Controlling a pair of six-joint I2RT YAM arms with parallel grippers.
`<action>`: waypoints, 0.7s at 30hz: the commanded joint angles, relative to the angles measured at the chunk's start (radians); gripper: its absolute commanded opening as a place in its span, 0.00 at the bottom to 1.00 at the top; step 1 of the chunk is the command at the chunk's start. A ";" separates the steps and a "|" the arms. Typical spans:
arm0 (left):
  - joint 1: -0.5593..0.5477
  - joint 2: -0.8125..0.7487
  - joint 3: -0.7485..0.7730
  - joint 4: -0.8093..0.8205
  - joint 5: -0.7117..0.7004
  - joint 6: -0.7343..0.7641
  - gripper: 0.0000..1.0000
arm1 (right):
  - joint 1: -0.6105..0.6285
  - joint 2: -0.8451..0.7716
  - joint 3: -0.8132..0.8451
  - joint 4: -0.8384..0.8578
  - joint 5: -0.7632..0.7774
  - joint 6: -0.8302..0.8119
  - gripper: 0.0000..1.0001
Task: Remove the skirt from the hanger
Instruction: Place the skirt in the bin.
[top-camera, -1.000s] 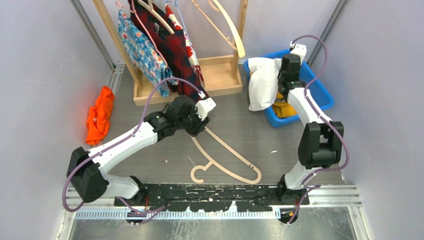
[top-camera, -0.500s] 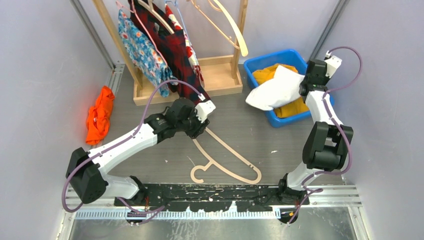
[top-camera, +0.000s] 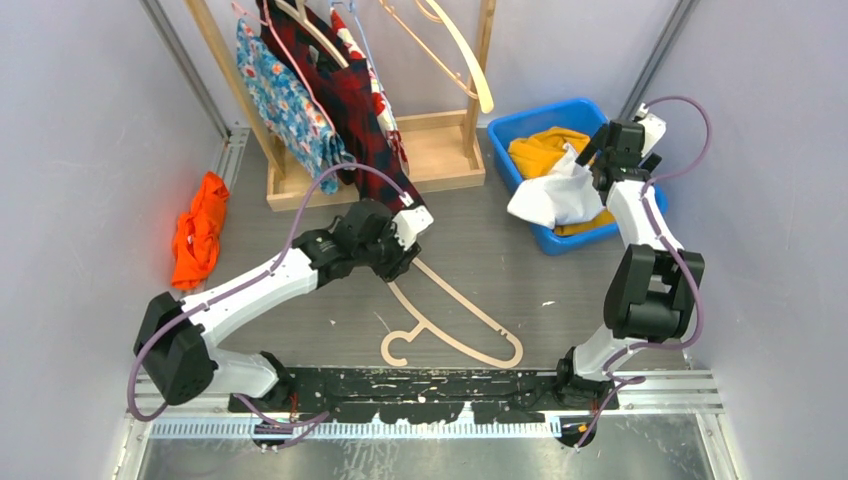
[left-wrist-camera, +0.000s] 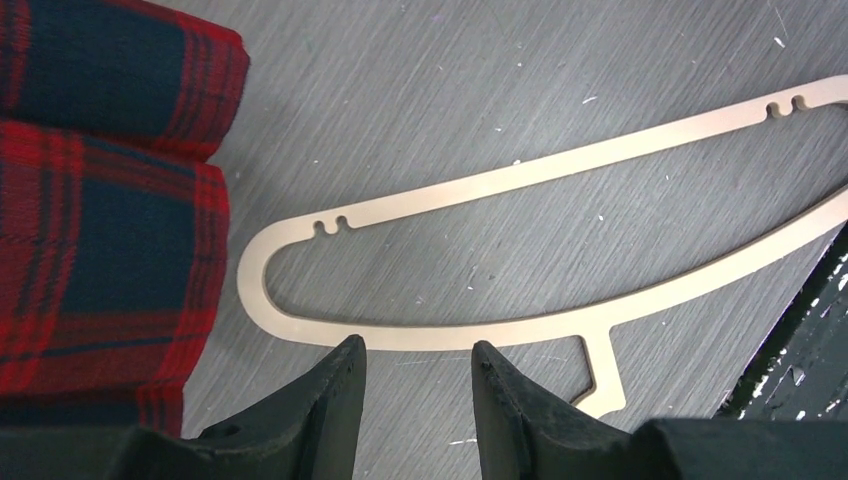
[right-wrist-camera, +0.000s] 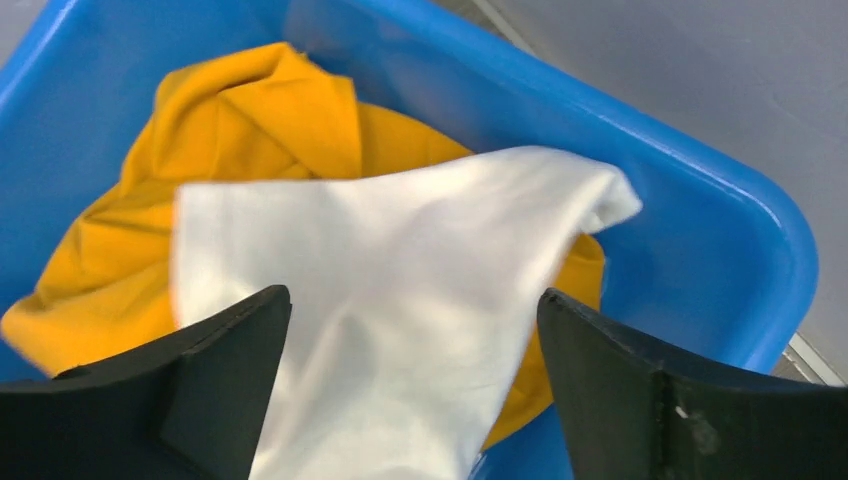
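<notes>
white skirt lies bunched in the blue bin. it rests on a yellow garment and sags over the bin's rim on the left side. no hanger is in it or touching it. the right gripper hangs straight above the bin, its jaws spread wide. in the wrist view the cloth fills the gap between them without either finger clearly pinching it. its left edge is blurred, so whether it touches the fingers i cannot tell. the skirt's long run goes from the bin's middle out across that rim.

the right arm is the nearer one by far. judged from this, the skirt is already off, and what remains is lifting that gripper clear of the bin wall.

well away from the bin, left of it and nearer the bases, the bare wooden hanger lies flat on the table. the left gripper sits at the hanger's end, fingers a little apart, holding nothing. beyond it, left of the bin, stands the wooden rack with a plaid garment. an orange cloth lies off to the left.
</notes>
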 joint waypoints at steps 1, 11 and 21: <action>-0.005 0.039 -0.019 0.058 0.053 0.014 0.44 | 0.028 -0.182 -0.033 0.056 -0.097 0.038 1.00; -0.094 0.096 -0.080 0.023 -0.046 -0.013 0.44 | 0.207 -0.335 -0.041 0.011 -0.157 -0.003 1.00; -0.143 0.158 -0.118 0.011 0.029 0.104 0.47 | 0.230 -0.404 -0.093 0.025 -0.201 0.036 1.00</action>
